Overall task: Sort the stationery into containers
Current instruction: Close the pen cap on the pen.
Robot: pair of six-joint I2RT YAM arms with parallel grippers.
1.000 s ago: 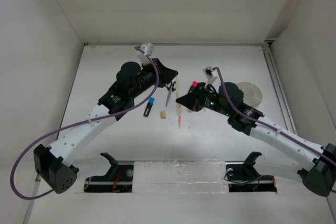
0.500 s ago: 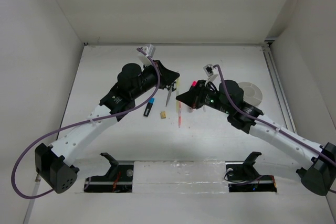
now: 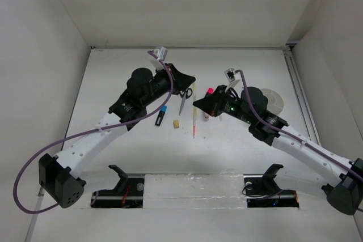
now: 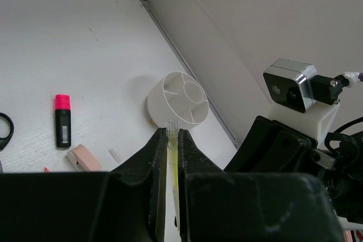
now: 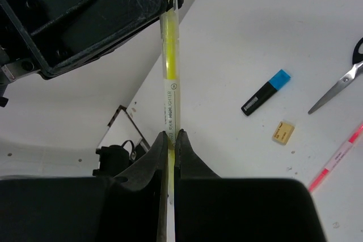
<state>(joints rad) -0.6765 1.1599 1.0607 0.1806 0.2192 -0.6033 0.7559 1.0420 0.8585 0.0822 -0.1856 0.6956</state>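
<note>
Both arms have eased slightly rightward since a second ago, over a white table (image 3: 238, 151) boxed in by plain white walls (image 3: 45, 83). Scissors (image 3: 182, 101), red pen (image 3: 193, 124), blue-capped marker (image 5: 265, 92) and tan eraser (image 5: 283, 131) lie below and beside the grippers, while the pink-capped marker (image 4: 63, 120) and pink eraser (image 4: 85, 158) lie on the way to the white tub (image 4: 177, 97). The pale yellow stick (image 5: 169, 83) is pinched at either end by the left gripper (image 4: 169, 134) and right gripper (image 5: 169, 135), its long axis running between them, roughly front to back, clear end at the back.
</note>
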